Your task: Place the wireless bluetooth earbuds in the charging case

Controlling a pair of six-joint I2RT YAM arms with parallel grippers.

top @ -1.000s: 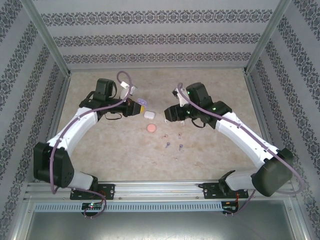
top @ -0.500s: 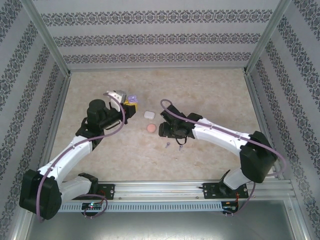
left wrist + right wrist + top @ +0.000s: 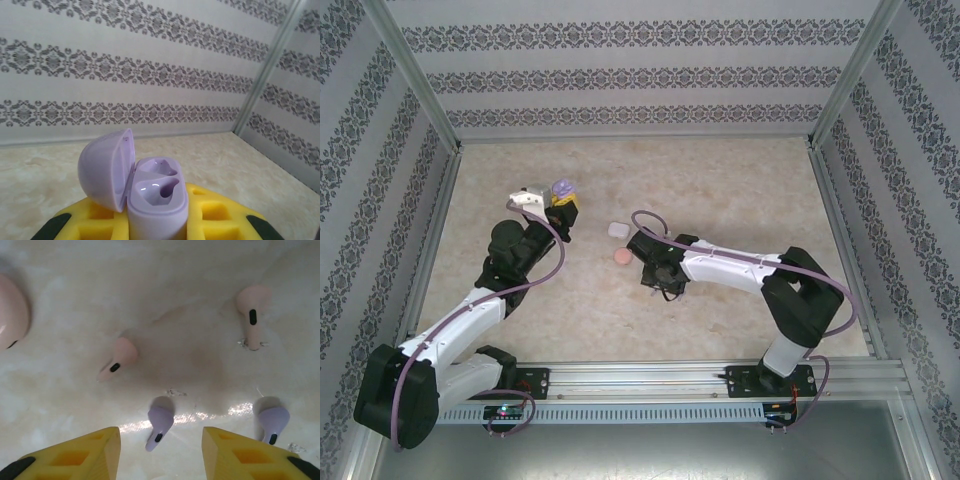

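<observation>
The left end effector [image 3: 157, 222] has pulled back, clamped on the open purple case [image 3: 157, 195]. The right end effector [image 3: 161, 450], jaws apart, has dropped over a purple earbud [image 3: 160, 421] lying on the tabletop [image 3: 150, 280].

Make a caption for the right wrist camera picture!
Open right gripper hangs above one purple earbud; a second purple earbud, two pink earbuds and a pink case lie nearby on the table.

Glossy smooth plastic purple case [image 3: 157, 200], buds [image 3: 160, 421]; polished marble-look tabletop [image 3: 175, 280].
</observation>
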